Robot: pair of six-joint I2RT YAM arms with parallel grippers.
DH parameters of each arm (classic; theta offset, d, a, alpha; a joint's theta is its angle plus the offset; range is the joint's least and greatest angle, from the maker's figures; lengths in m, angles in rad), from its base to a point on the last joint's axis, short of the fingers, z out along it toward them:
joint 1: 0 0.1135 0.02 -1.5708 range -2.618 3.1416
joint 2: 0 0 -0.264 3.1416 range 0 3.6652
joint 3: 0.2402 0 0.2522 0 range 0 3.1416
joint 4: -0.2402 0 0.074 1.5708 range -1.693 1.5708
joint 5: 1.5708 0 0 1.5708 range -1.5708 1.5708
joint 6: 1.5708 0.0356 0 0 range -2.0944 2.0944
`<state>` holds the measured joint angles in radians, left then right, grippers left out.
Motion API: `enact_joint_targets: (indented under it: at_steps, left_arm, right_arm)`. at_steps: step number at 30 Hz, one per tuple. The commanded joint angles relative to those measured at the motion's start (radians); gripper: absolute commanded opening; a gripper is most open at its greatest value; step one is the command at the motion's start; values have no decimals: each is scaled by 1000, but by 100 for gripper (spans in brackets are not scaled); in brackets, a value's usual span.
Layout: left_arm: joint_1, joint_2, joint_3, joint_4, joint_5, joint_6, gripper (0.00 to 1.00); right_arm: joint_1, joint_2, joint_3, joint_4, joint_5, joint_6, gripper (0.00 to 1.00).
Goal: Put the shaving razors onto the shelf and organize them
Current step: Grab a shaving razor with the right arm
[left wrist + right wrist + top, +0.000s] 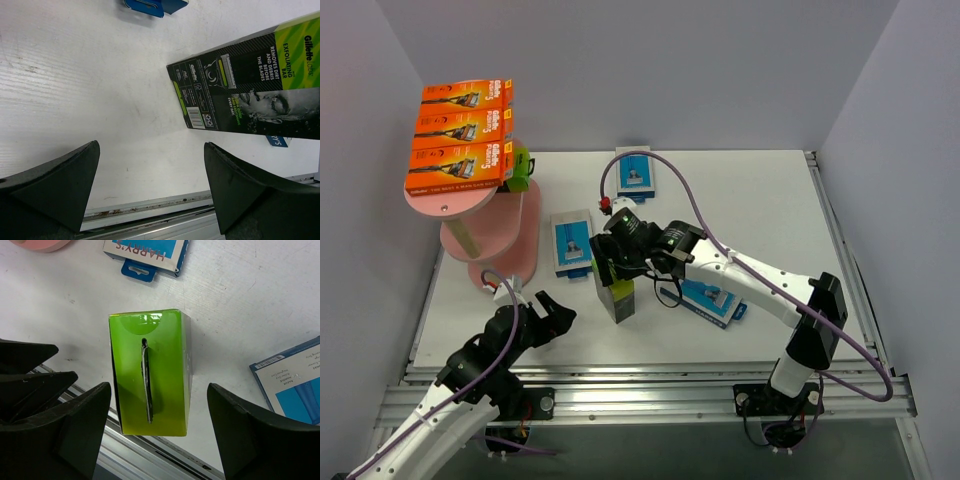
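The pink shelf (510,235) stands at the far left, with three orange razor packs (460,150) side by side on its top board. A lime-green pack end (520,170) shows just right of that board. A black and lime pack (618,297) stands upright on the table. My right gripper (159,386) hangs open over its lime top (150,370), a gap on each side. My left gripper (150,144) is open and empty near the front rail, with the same pack (250,85) ahead of it. Three blue packs (570,243) (635,172) (712,300) lie flat.
The metal front rail (650,375) runs along the near edge, close under both grippers. White walls close the table in on the left, back and right. The right arm's purple cable (690,200) arcs over the middle of the table.
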<state>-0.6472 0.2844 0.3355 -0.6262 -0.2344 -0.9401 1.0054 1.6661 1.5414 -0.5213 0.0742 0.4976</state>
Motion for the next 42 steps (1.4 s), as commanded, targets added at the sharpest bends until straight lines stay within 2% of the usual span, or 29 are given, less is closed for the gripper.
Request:
enact_joint_targets:
  at_steps: [1,15,16,17,18,19,20,21,22,26,29,32,36,38,39,42]
  left_arm:
    - [0,-2,45,3,-22,-2,94]
    - [0,-45,36,11,-25,18,94]
    - [0,-45,36,8,-28,15,99]
    - [0,-51,34,8,-28,12,90]
    - [0,-54,33,6,-29,11,87]
    - [0,-57,33,0,-31,4,74]
    - [0,-65,34,-1,-31,4,68]
    - [0,-67,36,-4,-31,4,67]
    - [0,-70,39,-7,-32,-2,68]
    - [0,-73,71,-32,-42,-12,91]
    - [0,-71,108,-46,-48,-9,97]
    - [0,-64,155,-66,-62,9,97]
    - [0,-63,206,-99,-82,23,96]
    - [0,-67,235,-121,-101,21,94]
    - [0,-65,246,-130,-108,18,94]
    - [0,-48,301,-162,-117,24,94]
  right_arm:
    - [18,17,42,-20,22,-10,73]
    - [22,49,37,-17,30,-10,74]
    - [22,53,39,-19,30,-11,74]
    - [22,53,39,-17,30,-11,74]
    - [22,57,40,-17,30,-11,74]
    - [24,60,40,-19,30,-11,74]
    - [22,61,40,-19,30,-13,73]
    - [22,63,42,-17,30,-13,73]
    - [22,67,42,-17,30,-14,73]
    - [21,84,48,-19,32,-21,70]
    - [21,93,52,-19,35,-24,62]
    - [18,103,63,-31,42,-22,47]
    - [15,115,80,-42,45,-22,16]
    - [15,113,86,-39,42,-22,8]
    - [15,110,94,-33,36,-22,1]
    - [10,101,118,-8,9,-21,0]
